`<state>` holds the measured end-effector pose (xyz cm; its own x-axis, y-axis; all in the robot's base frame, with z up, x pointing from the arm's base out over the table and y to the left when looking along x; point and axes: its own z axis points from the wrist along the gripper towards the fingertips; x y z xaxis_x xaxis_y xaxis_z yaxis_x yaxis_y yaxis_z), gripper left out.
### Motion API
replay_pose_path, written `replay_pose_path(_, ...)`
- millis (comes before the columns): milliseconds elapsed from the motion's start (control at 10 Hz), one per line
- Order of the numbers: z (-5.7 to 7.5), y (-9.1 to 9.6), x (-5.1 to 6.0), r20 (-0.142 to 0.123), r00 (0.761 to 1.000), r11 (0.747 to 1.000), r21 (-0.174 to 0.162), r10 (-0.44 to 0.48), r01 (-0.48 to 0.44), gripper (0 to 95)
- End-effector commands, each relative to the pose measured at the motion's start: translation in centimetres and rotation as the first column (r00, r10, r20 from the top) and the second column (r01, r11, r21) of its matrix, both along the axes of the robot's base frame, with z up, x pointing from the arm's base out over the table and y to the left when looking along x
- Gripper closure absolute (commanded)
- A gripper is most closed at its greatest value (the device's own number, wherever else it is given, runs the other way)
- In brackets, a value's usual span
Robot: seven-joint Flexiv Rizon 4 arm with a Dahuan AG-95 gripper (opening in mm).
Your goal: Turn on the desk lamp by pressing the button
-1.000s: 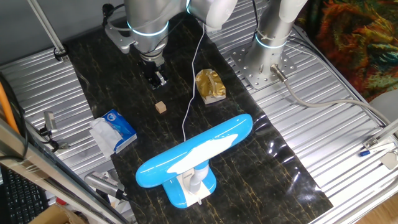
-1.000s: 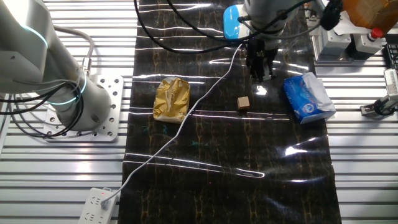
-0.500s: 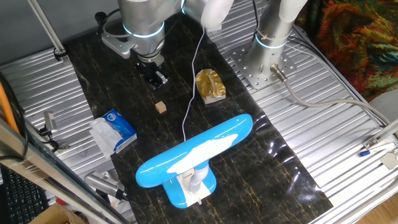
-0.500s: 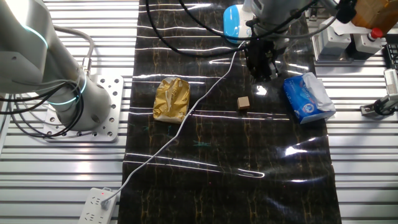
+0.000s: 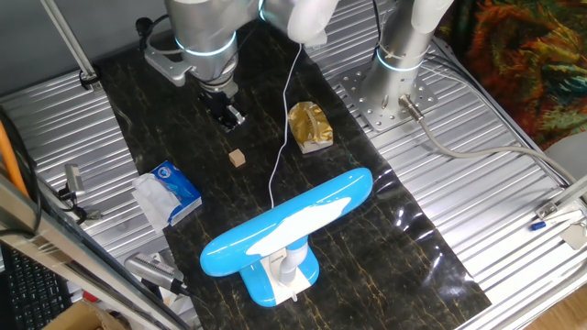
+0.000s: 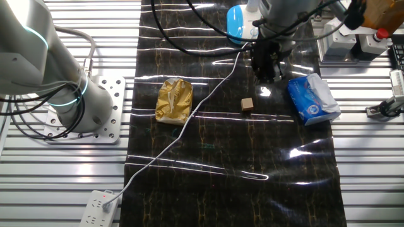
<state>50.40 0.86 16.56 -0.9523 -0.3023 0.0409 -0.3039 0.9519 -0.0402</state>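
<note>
The bright-blue desk lamp (image 5: pixel 293 225) stands at the near end of the dark mat in one fixed view, its long oval head over a white neck and blue-and-white base (image 5: pixel 280 275). Its thin white cord (image 5: pixel 282 137) runs up the mat. In the other fixed view only part of the lamp (image 6: pixel 237 22) shows at the top, mostly behind the arm. My gripper (image 5: pixel 229 116) points down at the mat's far end, well away from the lamp, and holds nothing; it also shows in the other fixed view (image 6: pixel 266 68). I cannot tell the state of its fingers.
A small tan cube (image 5: pixel 238 158) lies on the mat below the gripper. A crumpled gold packet (image 5: pixel 310 126) lies right of the cord. A blue-and-white packet (image 5: pixel 167 192) sits at the mat's left edge. A second arm's base (image 5: pixel 394 87) stands at right. A power strip (image 6: pixel 98 209) lies off the mat.
The arm has shifted a little to the left and toward the far end of the mat, with the gripper barely moved. The lamp and the other things have not moved.
</note>
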Motion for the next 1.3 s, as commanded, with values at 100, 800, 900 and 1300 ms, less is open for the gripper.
replay_pose_path(100, 0.0, 0.1, 0.0, 0.008, 0.975, 0.974, 0.033, -0.224, 0.224, 95.0)
replay_pose_path(800, -0.6, 0.9, 0.3, 0.004, 0.976, 0.975, 0.040, -0.219, 0.218, 95.0)
replay_pose_path(900, -0.8, 1.1, 0.3, 0.008, 0.975, 0.974, 0.039, -0.223, 0.223, 95.0)
replay_pose_path(1300, -2.4, 6.4, 1.1, 0.034, 0.945, 0.945, 0.049, -0.326, 0.324, 95.0)
